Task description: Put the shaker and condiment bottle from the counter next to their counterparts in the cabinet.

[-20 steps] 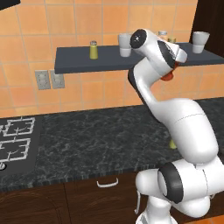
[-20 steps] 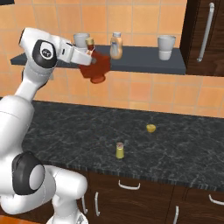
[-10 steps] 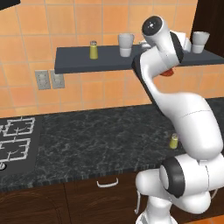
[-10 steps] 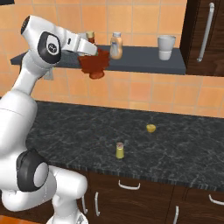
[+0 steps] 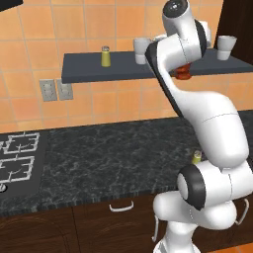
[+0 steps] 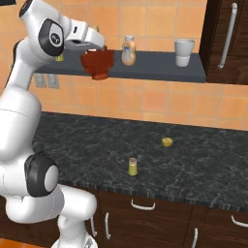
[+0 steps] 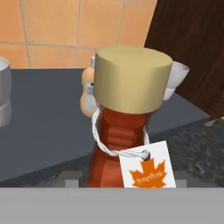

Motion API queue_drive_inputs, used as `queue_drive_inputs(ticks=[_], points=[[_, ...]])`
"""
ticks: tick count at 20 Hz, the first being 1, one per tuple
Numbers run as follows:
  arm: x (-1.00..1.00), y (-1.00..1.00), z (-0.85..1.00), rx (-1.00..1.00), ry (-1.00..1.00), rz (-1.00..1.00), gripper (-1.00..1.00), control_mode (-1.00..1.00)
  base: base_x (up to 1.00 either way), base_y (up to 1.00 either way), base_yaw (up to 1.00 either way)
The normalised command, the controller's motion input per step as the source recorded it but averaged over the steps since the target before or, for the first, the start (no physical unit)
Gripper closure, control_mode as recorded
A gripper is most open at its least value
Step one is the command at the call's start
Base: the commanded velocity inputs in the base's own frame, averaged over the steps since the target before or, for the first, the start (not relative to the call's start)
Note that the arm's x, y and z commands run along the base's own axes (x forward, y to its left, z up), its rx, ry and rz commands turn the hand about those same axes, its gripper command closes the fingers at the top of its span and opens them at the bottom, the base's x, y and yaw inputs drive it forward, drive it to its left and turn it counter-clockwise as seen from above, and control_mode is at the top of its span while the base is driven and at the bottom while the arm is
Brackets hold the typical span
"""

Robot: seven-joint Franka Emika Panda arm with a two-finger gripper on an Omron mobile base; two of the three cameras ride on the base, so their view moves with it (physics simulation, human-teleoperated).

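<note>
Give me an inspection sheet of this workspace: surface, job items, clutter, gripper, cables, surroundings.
Surface: black speckled counter, stove burners at its left end.
Job's things: condiment bottle held up at the front edge of the cabinet shelf; shaker upright on the counter; twin shaker and pale orange bottle on the shelf.
Clutter: white-grey cups on the shelf; small yellow thing on the counter.
Gripper: gripper shut on the bottle.
Cables: nothing seen.
Surroundings: orange tiles, wall sockets, dark drawers.
</note>
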Motion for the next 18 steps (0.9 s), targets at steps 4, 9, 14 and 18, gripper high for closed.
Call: queue_drive_inputs(ticks=[4,9,14,18], points=[[0.05,0.29,0.36,-0.02,0.0,0.12,1.0,-1.0,0.0,0.0,0.0],[0.21,0.07,0.05,-0.06,-0.02,0.03,1.0,-1.0,0.0,0.0,0.0],[0.22,0.0,-0.43,-0.17,-0.17,0.0,1.0,-1.0,0.0,0.0,0.0],[0.28,0.0,-0.31,-0.03,-0.1,0.01,1.0,-1.0,0.0,0.0,0.0]])
